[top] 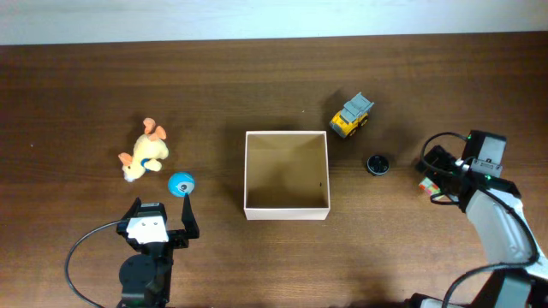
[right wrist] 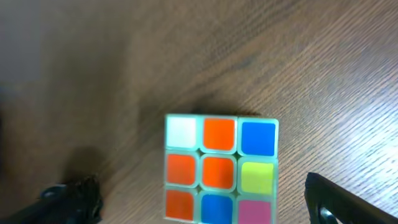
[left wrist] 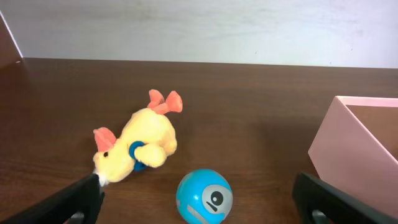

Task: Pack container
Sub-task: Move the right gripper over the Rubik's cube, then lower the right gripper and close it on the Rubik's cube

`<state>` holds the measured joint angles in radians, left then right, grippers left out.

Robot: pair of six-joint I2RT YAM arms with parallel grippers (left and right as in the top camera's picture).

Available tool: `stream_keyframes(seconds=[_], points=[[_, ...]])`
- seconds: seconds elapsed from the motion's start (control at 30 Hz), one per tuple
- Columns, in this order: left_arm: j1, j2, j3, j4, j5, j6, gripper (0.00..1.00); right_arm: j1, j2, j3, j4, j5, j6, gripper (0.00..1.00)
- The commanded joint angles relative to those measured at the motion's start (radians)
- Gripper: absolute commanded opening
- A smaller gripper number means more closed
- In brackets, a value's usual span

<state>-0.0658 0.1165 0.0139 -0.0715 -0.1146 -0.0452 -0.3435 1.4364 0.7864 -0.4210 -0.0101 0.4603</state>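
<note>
The container [top: 247, 174], a square open box with white walls and a tan, empty inside, sits mid-table; its corner shows in the left wrist view [left wrist: 348, 149]. My left gripper [top: 163, 216] is open, just in front of a blue ball [top: 181, 184]. In the left wrist view the ball [left wrist: 204, 198] lies between the open fingers [left wrist: 199, 182] without touching them. A yellow plush duck [top: 144, 152] [left wrist: 134, 147] lies beyond it. My right gripper [top: 435, 174] is open and straddles a colour cube [right wrist: 221, 168], with gaps on both sides [right wrist: 200, 202].
A yellow toy truck [top: 352, 115] stands right of the container's far corner. A small black round object [top: 378, 163] lies between the container and my right gripper. The table's back edge meets a white wall.
</note>
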Motion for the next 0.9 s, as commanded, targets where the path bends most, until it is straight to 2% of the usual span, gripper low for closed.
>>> stream_keyframes(seconds=[0.0,0.63,0.73,0.87], points=[[0.003,-0.006,-0.005,-0.001,0.006,0.019,0.99,-0.004,0.034,-0.014,0.017,0.004,-0.015,0.99],[0.003,-0.006,-0.005,-0.001,0.006,0.019,0.99,-0.004,0.127,-0.016,0.107,0.021,-0.015,1.00],[0.003,-0.006,-0.005,-0.001,0.006,0.019,0.99,-0.004,0.127,-0.016,0.112,0.021,-0.016,0.91],[0.003,-0.006,-0.005,-0.001,0.006,0.019,0.99,-0.004,0.127,-0.016,0.119,0.022,-0.016,0.88]])
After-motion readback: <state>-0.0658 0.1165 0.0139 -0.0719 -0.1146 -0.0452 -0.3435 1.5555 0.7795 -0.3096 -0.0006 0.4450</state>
